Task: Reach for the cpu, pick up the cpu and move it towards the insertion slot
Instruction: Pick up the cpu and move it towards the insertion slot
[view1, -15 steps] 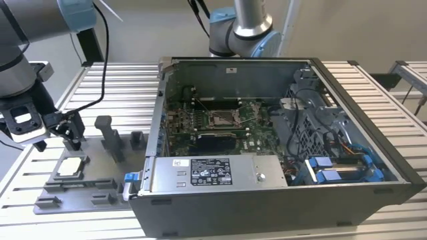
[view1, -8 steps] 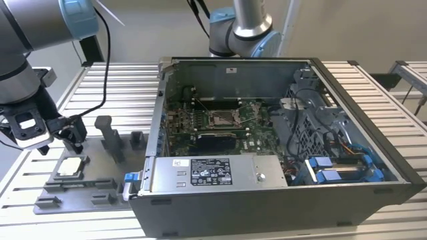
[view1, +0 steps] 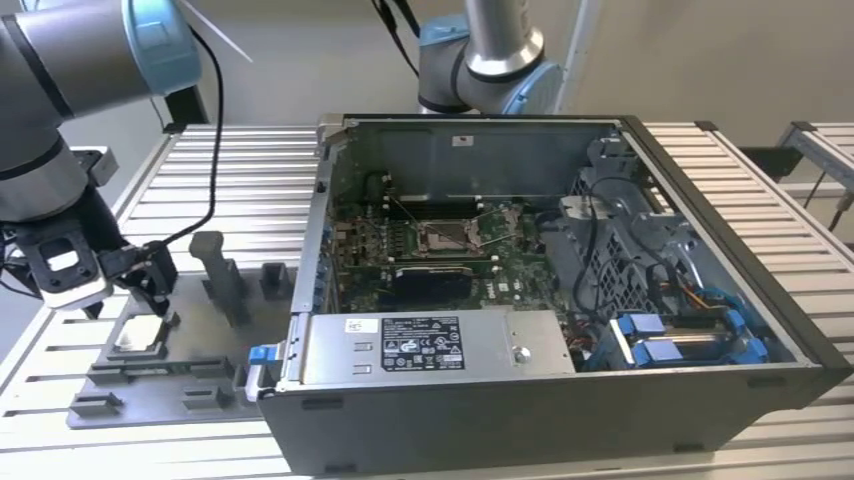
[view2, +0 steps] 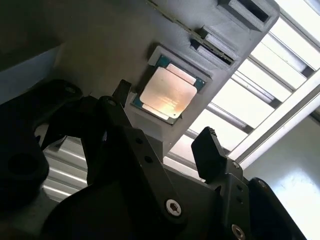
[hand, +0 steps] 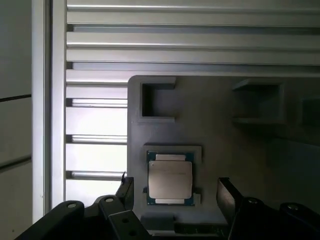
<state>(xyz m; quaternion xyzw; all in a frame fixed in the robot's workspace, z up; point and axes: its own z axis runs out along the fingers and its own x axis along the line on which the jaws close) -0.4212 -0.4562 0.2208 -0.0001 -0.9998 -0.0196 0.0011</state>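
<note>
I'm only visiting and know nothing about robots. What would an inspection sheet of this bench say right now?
Surface: slatted metal table carrying a grey tray and an open computer case.
Job's things: the cpu lies flat in its tray pocket; the insertion slot sits on the board inside the case.
Clutter: upright grey blocks on the tray; a labelled silver box and blue brackets in the case.
Grippers: gripper open above the cpu, one finger to each side.
Cables: black cable along the arm; wire bundle inside the case.
Surroundings: arm joints behind the case.
</note>
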